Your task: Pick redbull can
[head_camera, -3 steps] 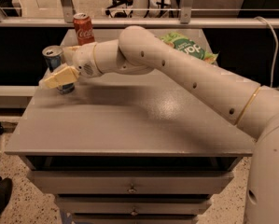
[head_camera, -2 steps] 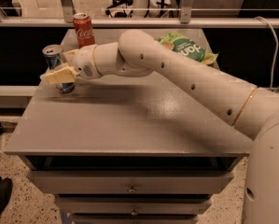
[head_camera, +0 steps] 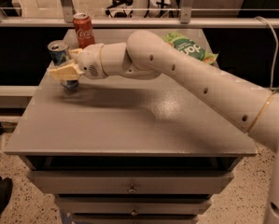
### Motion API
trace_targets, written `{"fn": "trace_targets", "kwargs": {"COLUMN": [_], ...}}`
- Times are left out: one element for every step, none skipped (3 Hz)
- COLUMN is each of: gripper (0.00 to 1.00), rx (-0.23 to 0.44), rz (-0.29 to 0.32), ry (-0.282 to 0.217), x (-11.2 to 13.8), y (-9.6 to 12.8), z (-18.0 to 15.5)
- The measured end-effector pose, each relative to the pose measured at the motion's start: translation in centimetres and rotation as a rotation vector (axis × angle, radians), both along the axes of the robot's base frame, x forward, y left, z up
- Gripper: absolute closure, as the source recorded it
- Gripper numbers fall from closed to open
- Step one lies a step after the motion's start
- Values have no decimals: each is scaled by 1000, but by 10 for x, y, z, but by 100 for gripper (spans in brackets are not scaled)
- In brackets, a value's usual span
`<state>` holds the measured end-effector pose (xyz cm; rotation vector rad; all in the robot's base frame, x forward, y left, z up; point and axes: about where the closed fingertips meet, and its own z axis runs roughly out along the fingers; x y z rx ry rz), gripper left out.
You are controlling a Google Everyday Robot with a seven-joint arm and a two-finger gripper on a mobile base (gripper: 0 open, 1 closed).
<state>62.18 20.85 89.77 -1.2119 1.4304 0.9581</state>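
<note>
Blue-and-silver redbull can (head_camera: 59,54) stands upright, gripper (head_camera: 65,68) at its middle.

The cream claw (head_camera: 64,72) sits at the blue-and-silver redbull can (head_camera: 59,54), near a red Coca-Cola can (head_camera: 83,29) and green bag (head_camera: 191,47).

1. The scene is lit dimly and warmly from above; a dull sheen is seen on the table (head_camera: 143,129).
2. A soft shadow is cast beneath the arm (head_camera: 185,73).
3. The gripper (head_camera: 65,73), at the redbull can (head_camera: 59,54) far left, is palely lit.
</note>
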Motion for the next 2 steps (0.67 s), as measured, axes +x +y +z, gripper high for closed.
{"fn": "trace_targets", "kwargs": {"gripper": [100, 100], "rx": [96, 171], "rz": [-75, -140], "ry": [-58, -80], "x": [-19, -44], "y": [-51, -87], "z": [41, 61]}}
